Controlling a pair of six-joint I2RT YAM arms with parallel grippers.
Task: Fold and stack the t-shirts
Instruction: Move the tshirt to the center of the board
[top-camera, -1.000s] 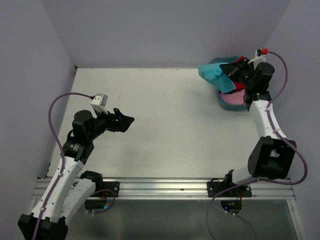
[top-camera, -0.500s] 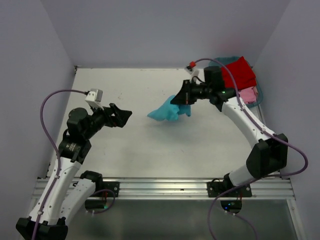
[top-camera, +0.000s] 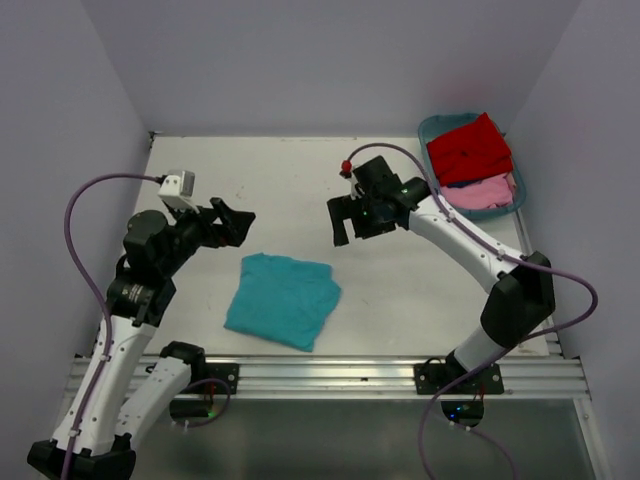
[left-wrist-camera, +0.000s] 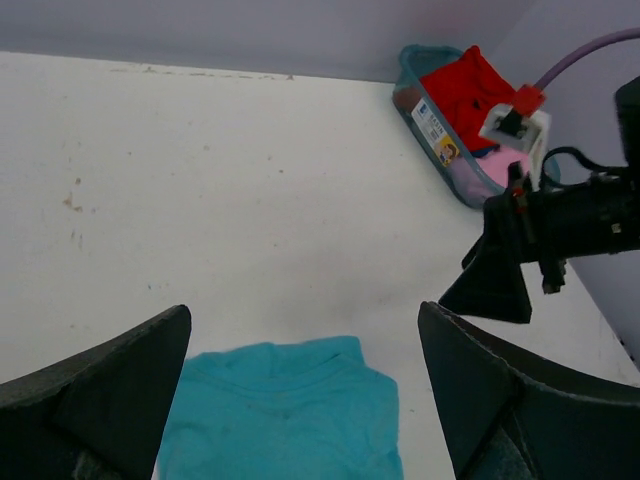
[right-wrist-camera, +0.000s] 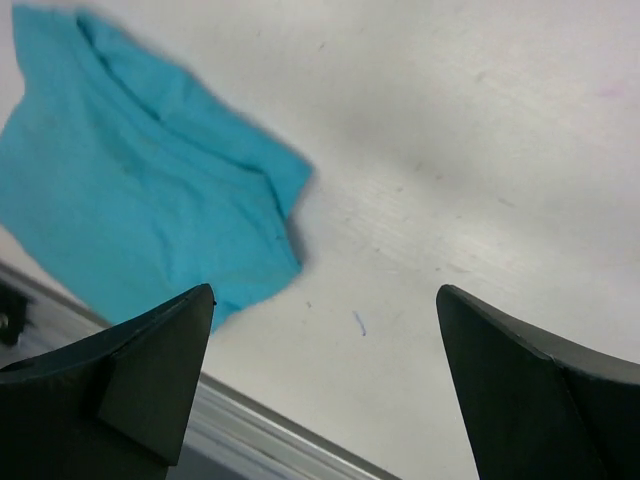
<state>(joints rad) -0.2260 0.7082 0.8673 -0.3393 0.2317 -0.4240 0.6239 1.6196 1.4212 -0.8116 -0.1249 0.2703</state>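
The turquoise t-shirt (top-camera: 280, 298) lies loosely spread on the white table near its front edge, held by neither gripper. My right gripper (top-camera: 342, 222) hangs open and empty above the table, up and to the right of the shirt; its wrist view shows the shirt (right-wrist-camera: 140, 190) beyond the left finger. My left gripper (top-camera: 233, 222) is open too, just up and left of the shirt, whose collar (left-wrist-camera: 290, 375) shows between its fingers. The red t-shirt (top-camera: 468, 148) and the pale pink one (top-camera: 485, 193) lie in the teal tub.
The teal plastic tub (top-camera: 425, 128) stands at the table's far right corner against the wall. Walls close the table at the back and both sides. A metal rail (top-camera: 320, 372) runs along the front edge. The right arm's black gripper (left-wrist-camera: 500, 280) shows in the left wrist view.
The right gripper carried the turquoise t-shirt from the tub leftward over the table, then opened and let it go. The shirt now lies near the front edge. The left arm shifted slightly.
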